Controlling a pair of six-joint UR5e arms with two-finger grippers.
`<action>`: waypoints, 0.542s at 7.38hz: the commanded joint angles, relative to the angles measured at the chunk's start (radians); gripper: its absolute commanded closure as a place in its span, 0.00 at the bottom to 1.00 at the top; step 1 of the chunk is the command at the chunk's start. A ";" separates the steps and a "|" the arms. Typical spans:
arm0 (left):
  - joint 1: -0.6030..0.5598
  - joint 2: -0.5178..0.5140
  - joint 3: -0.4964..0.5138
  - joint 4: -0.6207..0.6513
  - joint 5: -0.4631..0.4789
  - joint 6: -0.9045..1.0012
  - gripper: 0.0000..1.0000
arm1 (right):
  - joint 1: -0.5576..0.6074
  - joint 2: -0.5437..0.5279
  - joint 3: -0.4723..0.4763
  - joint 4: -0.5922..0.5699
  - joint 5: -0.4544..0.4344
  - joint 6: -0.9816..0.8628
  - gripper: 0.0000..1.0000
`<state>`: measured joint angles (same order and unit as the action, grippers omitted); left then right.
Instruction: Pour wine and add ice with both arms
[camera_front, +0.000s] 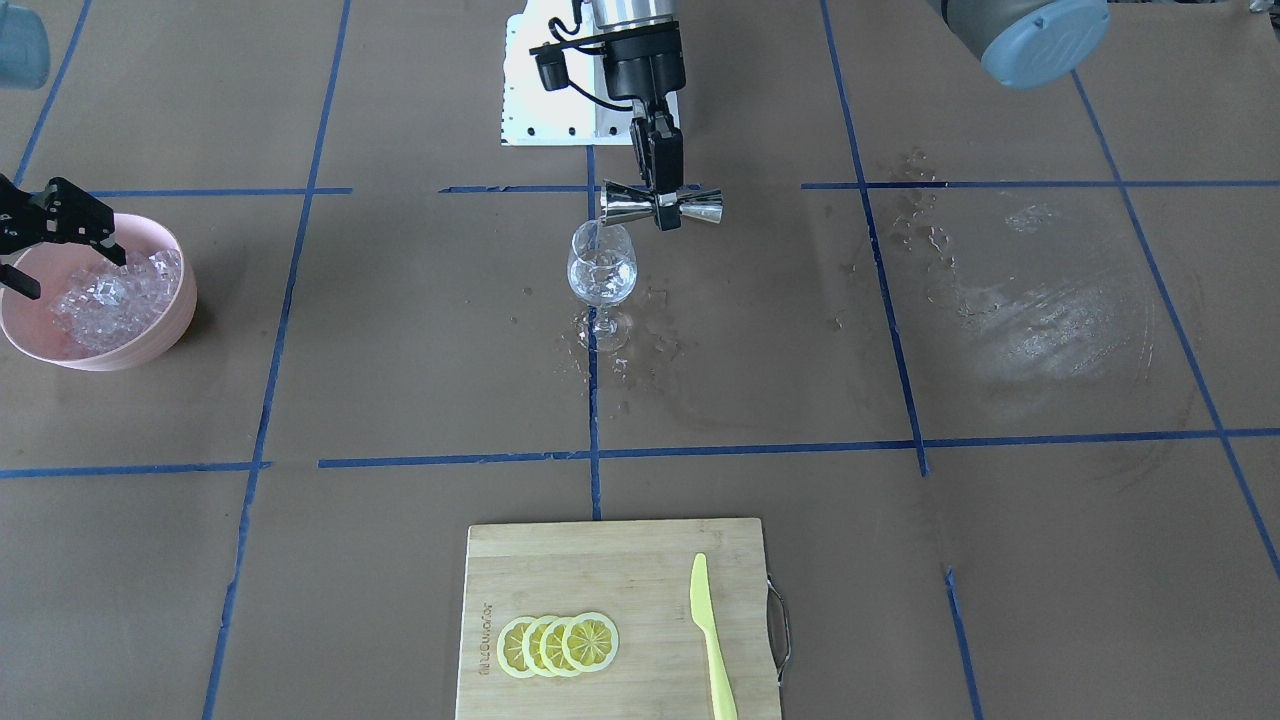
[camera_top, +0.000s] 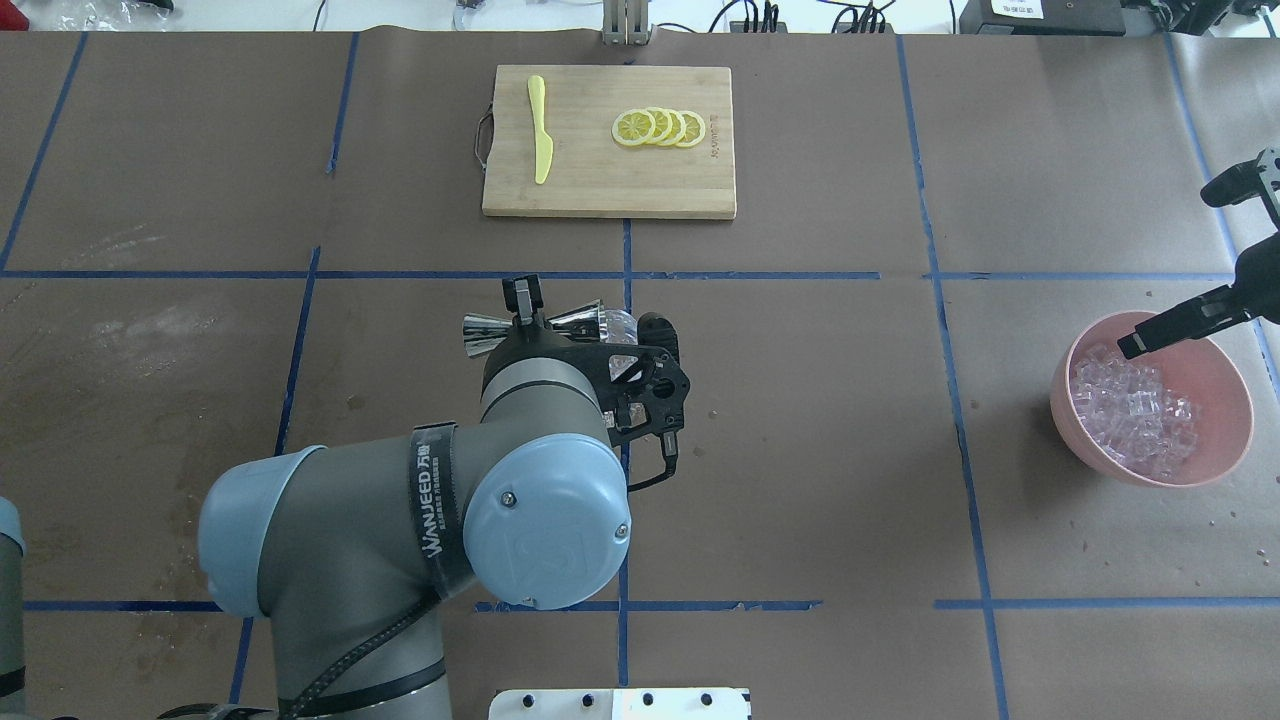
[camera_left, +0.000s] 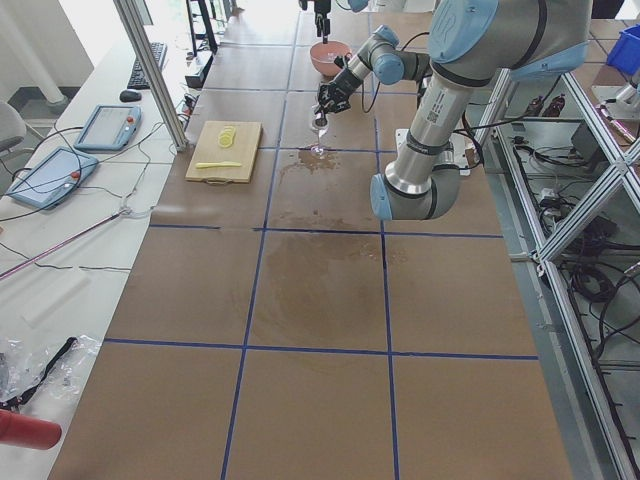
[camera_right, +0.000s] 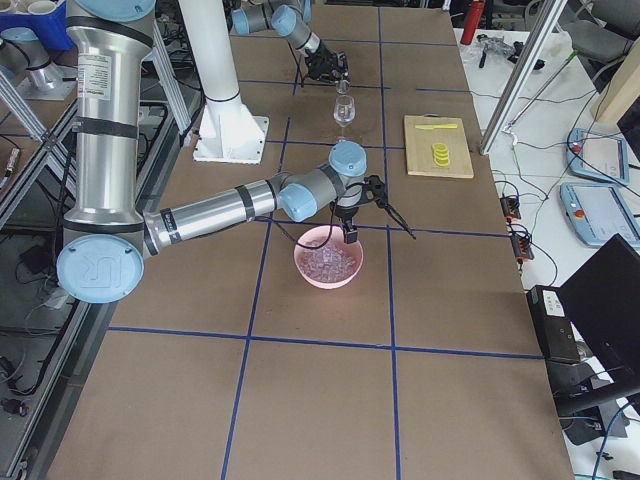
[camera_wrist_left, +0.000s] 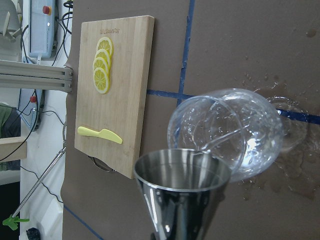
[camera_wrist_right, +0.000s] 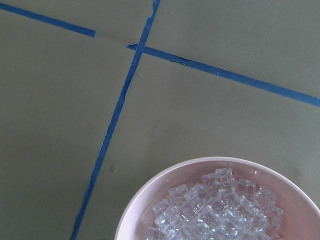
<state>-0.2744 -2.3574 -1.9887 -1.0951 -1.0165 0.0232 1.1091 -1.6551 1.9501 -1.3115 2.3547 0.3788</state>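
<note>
My left gripper (camera_front: 660, 203) is shut on the waist of a steel jigger (camera_front: 700, 206). It holds the jigger tipped on its side, with the mouth right at the rim of a stemmed wine glass (camera_front: 602, 270). In the left wrist view the jigger (camera_wrist_left: 180, 185) sits just in front of the glass (camera_wrist_left: 230, 132). A little clear wine lies in the glass bowl and is barely visible. My right gripper (camera_front: 75, 275) hangs open over a pink bowl (camera_front: 170, 330), just above its heap of ice (camera_front: 115, 295), with nothing between the fingers. The ice (camera_wrist_right: 215, 210) and bowl rim (camera_wrist_right: 150, 195) also fill the lower part of the right wrist view.
A wooden cutting board (camera_front: 620, 570) with lemon slices (camera_front: 558, 645) and a yellow knife (camera_front: 712, 640) lies at the table edge far from the robot. Splashes wet the paper around the glass foot (camera_front: 610, 335), and a wide wet patch (camera_front: 1040, 320) lies under the left arm.
</note>
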 joint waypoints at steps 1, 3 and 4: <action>-0.012 -0.017 0.040 0.001 0.001 0.026 1.00 | 0.000 0.000 0.000 0.000 0.000 0.000 0.00; -0.012 -0.087 0.088 0.099 0.001 0.071 1.00 | 0.000 0.000 0.000 0.000 0.000 -0.001 0.00; -0.011 -0.117 0.090 0.151 0.001 0.093 1.00 | 0.000 -0.003 0.001 0.000 0.000 -0.001 0.00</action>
<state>-0.2862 -2.4286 -1.9144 -1.0130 -1.0156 0.0838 1.1091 -1.6561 1.9500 -1.3116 2.3547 0.3776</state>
